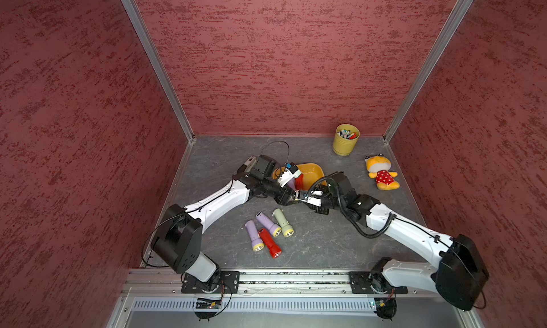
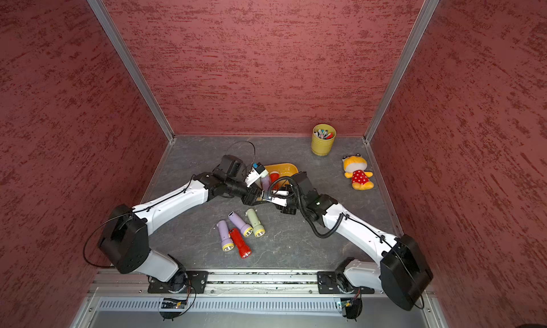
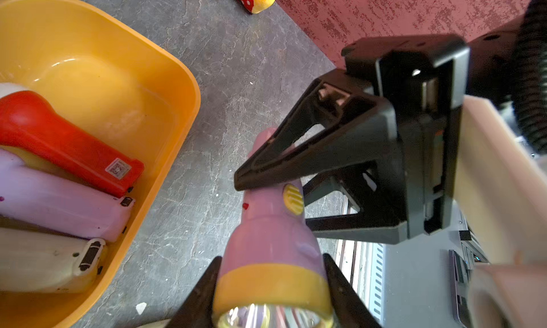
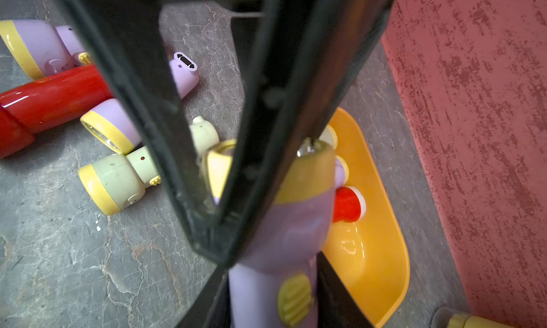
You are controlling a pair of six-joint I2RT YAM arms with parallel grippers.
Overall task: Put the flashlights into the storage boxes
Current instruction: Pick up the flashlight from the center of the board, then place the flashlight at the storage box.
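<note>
In both top views the tray (image 1: pixel 315 168) sits on the table (image 1: pixel 325 240), with four flashlights (image 1: pixel 266 221) loose on the robot's side of it.

Left wrist: the left end effector (image 3: pixel 272 282) clamps a lilac flashlight (image 3: pixel 266 237) by its head just beside the tray. Three flashlights (image 3: pixel 59 199) lie inside the tray. The right end effector (image 3: pixel 272 199) pinches the held one's handle.

Right wrist: the handle sits between its fingers, beside the tray.

arms (image 1: pixel 219 199): white shells | joints (image 1: pixel 177 237): black housings | cables (image 3: pixel 529 75): black, one corrugated

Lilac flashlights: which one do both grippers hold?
The lilac flashlight beside the tray: the left gripper clamps its yellow-rimmed head, the right gripper its handle. The others lie loose.
</note>
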